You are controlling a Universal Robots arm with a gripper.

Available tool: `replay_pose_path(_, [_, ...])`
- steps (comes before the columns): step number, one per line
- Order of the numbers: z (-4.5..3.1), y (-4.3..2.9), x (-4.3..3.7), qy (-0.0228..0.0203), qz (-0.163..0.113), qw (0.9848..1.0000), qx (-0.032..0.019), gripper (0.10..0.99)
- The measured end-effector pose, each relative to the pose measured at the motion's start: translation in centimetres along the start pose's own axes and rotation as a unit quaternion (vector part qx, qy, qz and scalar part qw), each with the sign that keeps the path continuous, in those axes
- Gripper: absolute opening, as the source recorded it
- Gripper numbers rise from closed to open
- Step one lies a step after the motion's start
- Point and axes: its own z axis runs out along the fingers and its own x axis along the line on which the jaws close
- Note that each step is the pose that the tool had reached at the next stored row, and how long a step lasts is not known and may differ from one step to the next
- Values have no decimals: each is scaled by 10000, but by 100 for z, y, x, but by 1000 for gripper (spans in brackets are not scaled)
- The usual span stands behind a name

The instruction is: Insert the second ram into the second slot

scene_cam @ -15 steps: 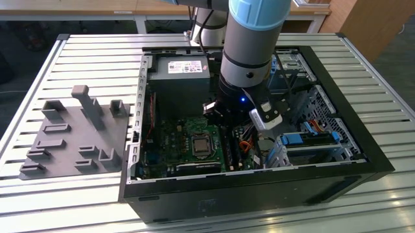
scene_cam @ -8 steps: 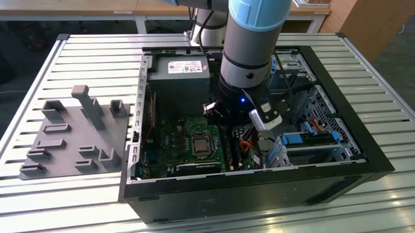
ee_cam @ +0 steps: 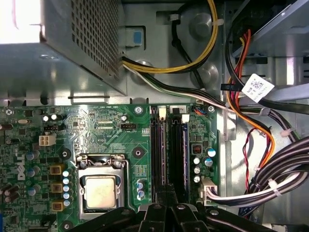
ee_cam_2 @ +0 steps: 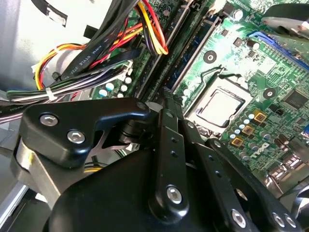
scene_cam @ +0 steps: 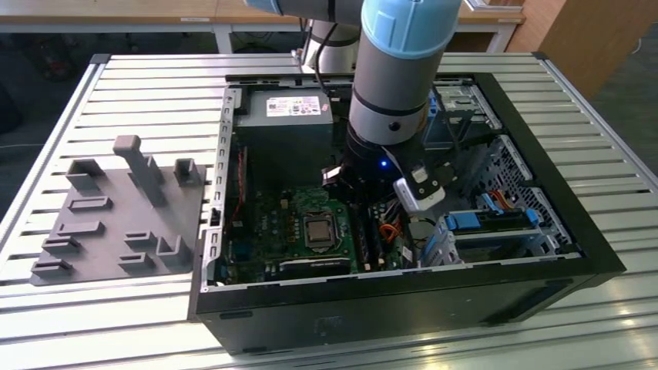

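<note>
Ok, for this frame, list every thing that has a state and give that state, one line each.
Computer case: side panel off, lying open on the slatted table.
Gripper: lowered inside the case, directly over the memory slots.
Second ram: standing in its slot beside the gripper; whether fully seated cannot be told.
Processor socket: chip in place, no cooler on it.
Grey fixture tray: holders empty.

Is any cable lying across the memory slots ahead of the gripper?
Nothing visible does. In the first wrist view the memory slots lie uncovered ahead of the gripper; the cable bundle runs beside them.
</note>
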Motion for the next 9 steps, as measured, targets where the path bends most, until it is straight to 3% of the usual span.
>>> replay_pose_path(9, [46, 0, 0, 1, 0, 10000, 1, 106])
